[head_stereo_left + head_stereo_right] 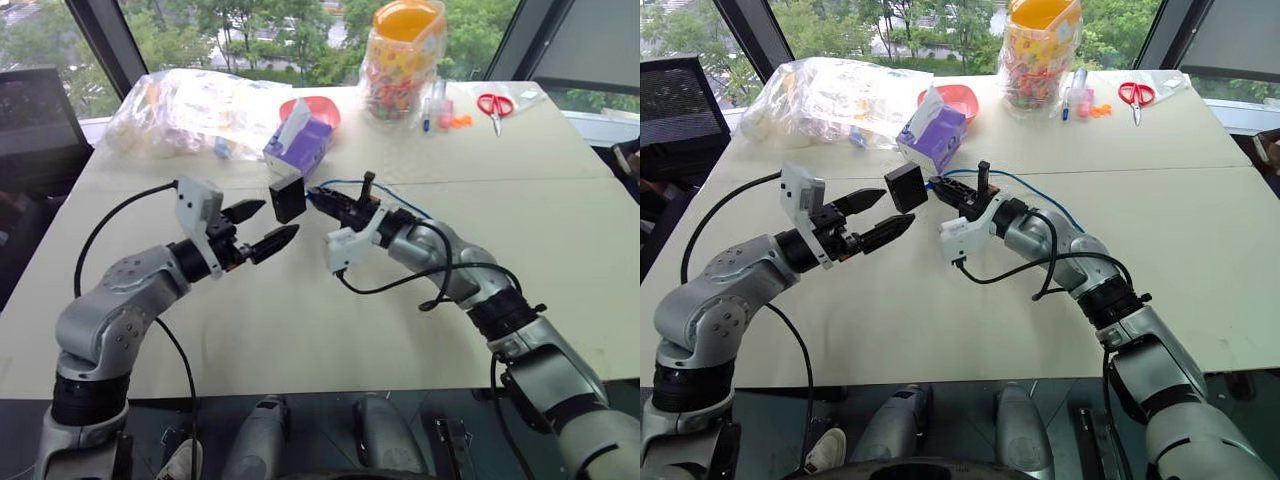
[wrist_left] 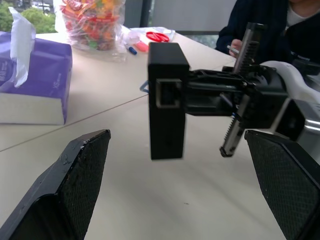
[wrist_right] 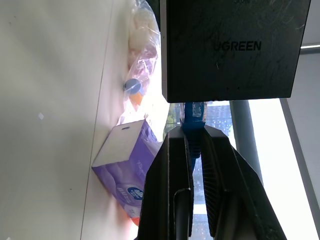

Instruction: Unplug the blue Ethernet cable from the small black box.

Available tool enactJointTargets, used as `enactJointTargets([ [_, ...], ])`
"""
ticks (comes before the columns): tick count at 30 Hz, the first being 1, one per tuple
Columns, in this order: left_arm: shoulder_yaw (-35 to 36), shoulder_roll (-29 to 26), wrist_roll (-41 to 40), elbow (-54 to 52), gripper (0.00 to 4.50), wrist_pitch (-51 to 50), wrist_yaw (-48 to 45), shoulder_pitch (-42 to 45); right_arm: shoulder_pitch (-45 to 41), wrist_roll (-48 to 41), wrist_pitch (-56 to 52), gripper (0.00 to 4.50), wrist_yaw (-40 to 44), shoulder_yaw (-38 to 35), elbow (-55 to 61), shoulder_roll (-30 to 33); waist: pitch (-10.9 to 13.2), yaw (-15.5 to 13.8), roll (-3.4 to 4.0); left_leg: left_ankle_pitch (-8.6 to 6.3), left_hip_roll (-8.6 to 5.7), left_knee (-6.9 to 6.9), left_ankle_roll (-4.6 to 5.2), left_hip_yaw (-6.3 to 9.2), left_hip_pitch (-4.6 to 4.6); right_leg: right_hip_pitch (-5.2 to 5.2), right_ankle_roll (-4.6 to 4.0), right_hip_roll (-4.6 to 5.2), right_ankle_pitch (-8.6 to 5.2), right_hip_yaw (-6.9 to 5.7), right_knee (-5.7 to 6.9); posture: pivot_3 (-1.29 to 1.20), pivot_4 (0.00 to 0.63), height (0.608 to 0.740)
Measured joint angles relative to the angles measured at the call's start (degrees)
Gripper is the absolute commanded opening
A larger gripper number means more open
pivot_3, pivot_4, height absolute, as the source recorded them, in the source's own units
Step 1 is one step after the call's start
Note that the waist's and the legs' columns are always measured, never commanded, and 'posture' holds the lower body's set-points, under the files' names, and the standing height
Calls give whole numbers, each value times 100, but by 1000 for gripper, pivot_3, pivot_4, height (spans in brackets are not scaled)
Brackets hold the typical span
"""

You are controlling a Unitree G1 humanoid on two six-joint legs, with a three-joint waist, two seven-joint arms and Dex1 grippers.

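Not unplugged yet. The right gripper [image 3: 196, 145] has its jaws pressed together on the blue Ethernet cable [image 3: 194, 112] right at its plug end, and the plug looks seated in the small black box [image 1: 287, 196], which hangs off the cable in the air above the worktop [image 1: 300, 310], just past the right jaw tips. So the box is carried by the cable alone, as far as I can see; nothing else supports it. The left gripper [image 1: 262, 227] sits just beside the box with its jaws spread wide and empty; from the left wrist view the box [image 2: 167, 100] lies ahead of and between the two pads, not touched by either. The rest of the cable [image 1: 1040, 195] trails back behind the right wrist in a loose loop over the worktop. My read: the pick-up and presentation are done; what's left is the left jaws closing on the box, then pulling the two apart. Risk: the box may swing or twist on the plug as the left jaws close. Hard to tell: whether the plug's latch tab is pressed, since the right jaws cover it; the port itself faces the right gripper and is masked in the head views. The far end of the cable is lost behind the right arm. Purple tissue box [image 1: 300, 142] is well behind the jaws, no interference.
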State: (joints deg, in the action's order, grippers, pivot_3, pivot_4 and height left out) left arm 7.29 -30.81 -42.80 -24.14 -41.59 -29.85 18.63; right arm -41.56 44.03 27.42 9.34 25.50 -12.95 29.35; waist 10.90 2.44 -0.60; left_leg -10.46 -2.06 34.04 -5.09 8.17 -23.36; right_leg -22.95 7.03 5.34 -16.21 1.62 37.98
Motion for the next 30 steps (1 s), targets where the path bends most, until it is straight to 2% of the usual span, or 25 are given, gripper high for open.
enactJointTargets([
  [3,-5,67,97,94,4500,95,-23,32,23,-43,-6,12,79,-53,46,46,0,13,0,0,1,-1,0,0,1,0,0,0,0,0,0,0,150,740],
  [6,-82,132,194,119,3654,198,-78,32,24,-54,-6,0,138,-113,57,48,0,4,-1,0,0,-1,0,0,0,0,0,0,0,0,0,0,150,740],
  [12,-170,231,268,157,710,269,-168,76,46,-54,40,0,208,-116,167,46,1,7,-2,0,0,-1,0,0,0,0,0,0,0,0,-1,0,150,740],
  [13,-169,232,286,172,377,276,-173,84,58,-55,41,0,214,-122,172,46,1,7,-1,0,0,-1,0,0,1,0,0,0,0,0,-1,0,150,740],
  [19,-202,277,359,272,397,351,-270,82,104,-51,46,0,243,-141,176,49,1,4,-2,0,0,-1,0,0,0,0,0,0,0,0,-1,0,150,740],
  [23,-221,264,462,344,397,354,-342,38,198,-55,107,1641,347,-140,208,97,1,5,-2,0,0,-1,0,0,0,0,0,0,0,0,-1,0,150,740],
  [27,-220,264,578,444,397,480,-447,-2,211,-298,97,3735,606,-149,207,80,1,7,-2,0,0,-1,0,0,0,0,0,0,0,0,-1,0,150,740],
  [30,-204,278,641,565,397,771,-636,-51,212,-972,-36,3735,1127,-189,143,6,2,7,-2,0,0,-1,0,0,1,2,0,1,0,0,-2,0,150,740],
])
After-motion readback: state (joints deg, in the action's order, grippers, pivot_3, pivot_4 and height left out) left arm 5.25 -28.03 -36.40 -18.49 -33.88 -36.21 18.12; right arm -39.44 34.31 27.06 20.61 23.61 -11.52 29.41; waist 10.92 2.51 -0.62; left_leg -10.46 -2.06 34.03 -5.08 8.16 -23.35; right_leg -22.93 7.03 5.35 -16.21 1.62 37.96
